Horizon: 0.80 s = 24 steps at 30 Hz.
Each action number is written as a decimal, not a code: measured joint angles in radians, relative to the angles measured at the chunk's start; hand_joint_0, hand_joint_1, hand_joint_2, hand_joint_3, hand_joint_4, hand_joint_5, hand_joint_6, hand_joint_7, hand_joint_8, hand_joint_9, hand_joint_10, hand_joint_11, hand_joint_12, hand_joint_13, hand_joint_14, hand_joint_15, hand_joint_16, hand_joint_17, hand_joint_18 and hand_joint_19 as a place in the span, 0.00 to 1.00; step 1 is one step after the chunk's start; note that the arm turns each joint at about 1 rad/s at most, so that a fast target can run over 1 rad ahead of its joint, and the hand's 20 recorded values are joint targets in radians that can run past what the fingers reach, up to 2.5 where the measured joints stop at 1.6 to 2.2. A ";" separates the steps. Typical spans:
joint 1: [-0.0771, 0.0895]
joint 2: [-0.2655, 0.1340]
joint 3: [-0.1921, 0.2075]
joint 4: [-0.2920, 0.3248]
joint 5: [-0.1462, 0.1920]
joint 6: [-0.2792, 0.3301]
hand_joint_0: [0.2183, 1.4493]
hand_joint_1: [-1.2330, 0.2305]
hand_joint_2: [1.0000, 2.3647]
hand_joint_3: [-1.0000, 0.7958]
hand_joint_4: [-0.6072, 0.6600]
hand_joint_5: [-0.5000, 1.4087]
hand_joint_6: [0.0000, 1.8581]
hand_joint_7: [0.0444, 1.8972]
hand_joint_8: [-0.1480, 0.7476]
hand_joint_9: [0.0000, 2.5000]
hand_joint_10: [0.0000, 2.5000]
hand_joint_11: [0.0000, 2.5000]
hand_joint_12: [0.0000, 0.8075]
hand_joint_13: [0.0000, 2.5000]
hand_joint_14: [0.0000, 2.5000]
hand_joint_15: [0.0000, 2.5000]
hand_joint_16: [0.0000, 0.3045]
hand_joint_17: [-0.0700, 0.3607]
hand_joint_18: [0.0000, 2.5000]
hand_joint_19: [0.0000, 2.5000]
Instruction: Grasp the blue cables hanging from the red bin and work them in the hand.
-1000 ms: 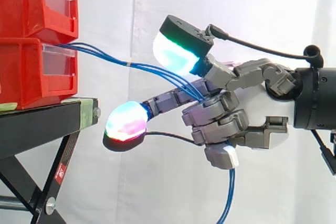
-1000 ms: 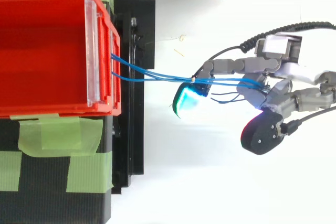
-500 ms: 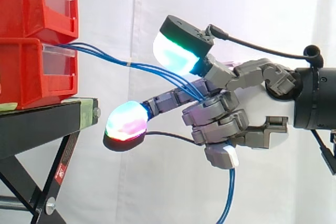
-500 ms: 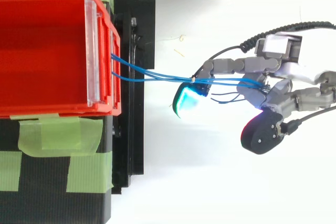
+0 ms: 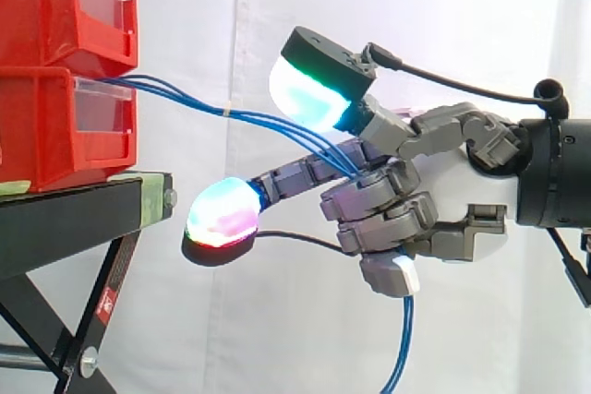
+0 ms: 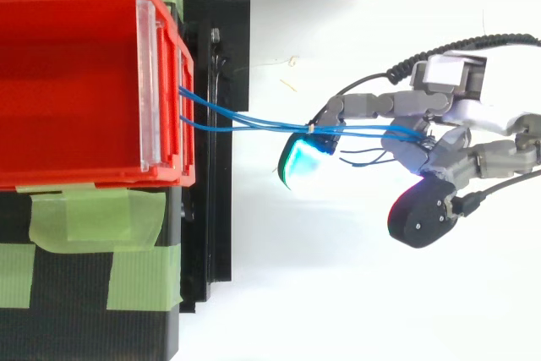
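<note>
side view: your hand (image 5: 406, 214) has its fingers curled round the blue cables (image 5: 268, 124) from the red bin (image 5: 46, 131).
done: the grasp.
left: working them in hand.

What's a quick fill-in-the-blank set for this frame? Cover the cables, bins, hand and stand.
1. The blue cables run out of the stacked ____ bins.
2. The hand is ____ on the cables, with its fingers curled round them.
3. Under the hand, the cables' loose end hangs ____.
4. The bins stand on a ____ stand.

Missing words: red; shut; down; black.
</note>
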 measured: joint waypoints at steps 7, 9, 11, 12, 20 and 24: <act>0.000 0.000 0.000 0.000 0.000 0.000 0.43 0.46 0.00 0.00 0.74 0.35 0.00 0.59 0.71 0.42 1.00 1.00 0.89 0.69 1.00 0.75 0.73 0.55 0.88 0.22; 0.000 0.000 0.000 0.000 0.000 0.000 0.43 0.46 0.00 0.00 0.74 0.35 0.00 0.60 0.71 0.42 1.00 1.00 0.89 0.69 1.00 0.75 0.73 0.55 0.88 0.22; 0.000 0.000 0.000 0.000 0.000 0.000 0.43 0.46 0.00 0.00 0.74 0.35 0.00 0.60 0.71 0.42 1.00 1.00 0.89 0.69 1.00 0.75 0.73 0.55 0.88 0.22; 0.000 0.000 0.000 0.000 0.000 0.000 0.43 0.46 0.00 0.00 0.73 0.35 0.00 0.60 0.71 0.42 1.00 1.00 0.89 0.69 1.00 0.75 0.73 0.55 0.88 0.22; -0.002 0.000 0.000 -0.025 0.003 -0.001 0.43 0.46 0.00 0.00 0.72 0.35 0.00 0.60 0.71 0.42 1.00 1.00 0.89 0.69 1.00 0.75 0.73 0.55 0.88 0.22; -0.002 0.000 0.000 -0.069 0.004 0.000 0.43 0.46 0.00 0.00 0.71 0.34 0.00 0.59 0.71 0.42 1.00 1.00 0.89 0.69 1.00 0.75 0.73 0.55 0.88 0.22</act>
